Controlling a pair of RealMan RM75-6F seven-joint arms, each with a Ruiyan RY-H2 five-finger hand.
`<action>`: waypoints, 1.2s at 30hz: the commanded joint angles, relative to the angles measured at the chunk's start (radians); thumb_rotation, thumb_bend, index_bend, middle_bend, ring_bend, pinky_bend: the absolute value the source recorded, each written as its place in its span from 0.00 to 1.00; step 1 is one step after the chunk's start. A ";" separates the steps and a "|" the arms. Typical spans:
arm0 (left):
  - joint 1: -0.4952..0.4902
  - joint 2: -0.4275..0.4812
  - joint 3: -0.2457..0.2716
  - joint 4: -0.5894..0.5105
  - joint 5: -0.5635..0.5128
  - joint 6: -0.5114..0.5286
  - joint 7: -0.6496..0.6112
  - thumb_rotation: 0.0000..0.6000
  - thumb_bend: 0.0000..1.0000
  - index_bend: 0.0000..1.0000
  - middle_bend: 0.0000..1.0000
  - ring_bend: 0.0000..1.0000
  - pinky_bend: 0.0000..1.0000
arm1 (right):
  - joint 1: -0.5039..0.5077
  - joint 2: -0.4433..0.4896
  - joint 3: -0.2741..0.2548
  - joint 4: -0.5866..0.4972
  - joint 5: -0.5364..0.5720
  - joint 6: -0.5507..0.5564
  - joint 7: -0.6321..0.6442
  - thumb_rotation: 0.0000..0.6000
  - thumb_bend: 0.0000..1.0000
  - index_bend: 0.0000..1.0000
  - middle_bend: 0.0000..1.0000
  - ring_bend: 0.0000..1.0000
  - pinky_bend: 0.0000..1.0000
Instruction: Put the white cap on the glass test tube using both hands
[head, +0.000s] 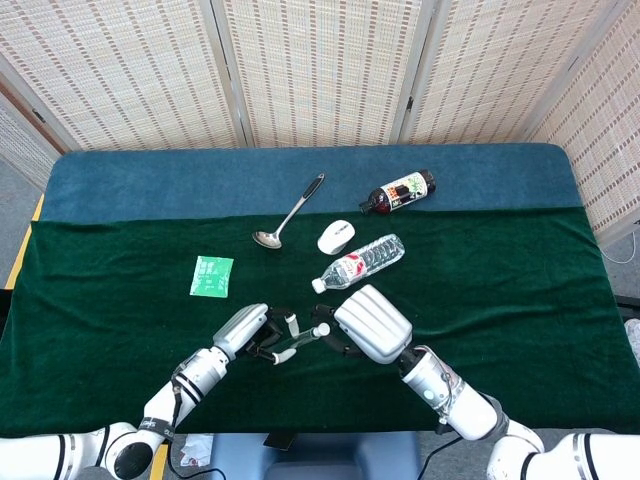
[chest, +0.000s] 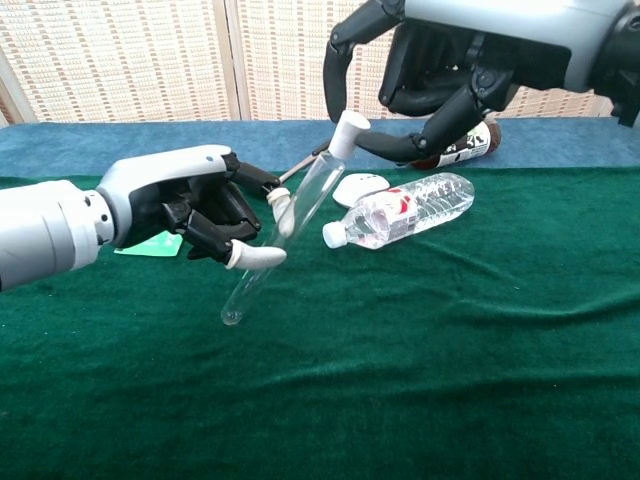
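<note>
My left hand holds the glass test tube tilted above the green cloth, mouth up and to the right. The white cap is pinched in my right hand and sits at the tube's mouth, touching it. In the head view the two hands meet near the table's front edge, the white cap showing between them.
A plastic water bottle lies just behind the hands, with a white mouse-shaped object and a dark bottle beyond. A metal spoon lies at centre back. A green packet lies to the left.
</note>
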 joint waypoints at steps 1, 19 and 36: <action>-0.002 -0.001 0.000 -0.001 -0.005 0.000 0.003 1.00 0.51 0.68 0.98 0.97 0.86 | 0.003 -0.002 0.000 0.001 0.001 -0.001 -0.003 1.00 0.51 0.78 1.00 1.00 1.00; -0.017 -0.008 0.002 -0.015 -0.035 0.007 0.036 1.00 0.51 0.68 0.98 0.97 0.86 | 0.018 -0.011 -0.004 0.001 0.022 -0.007 -0.027 1.00 0.51 0.78 1.00 1.00 1.00; -0.018 -0.009 0.004 -0.009 -0.032 0.006 0.021 1.00 0.51 0.68 0.98 0.97 0.86 | 0.022 -0.014 -0.014 0.003 0.030 -0.008 -0.035 1.00 0.51 0.78 1.00 1.00 1.00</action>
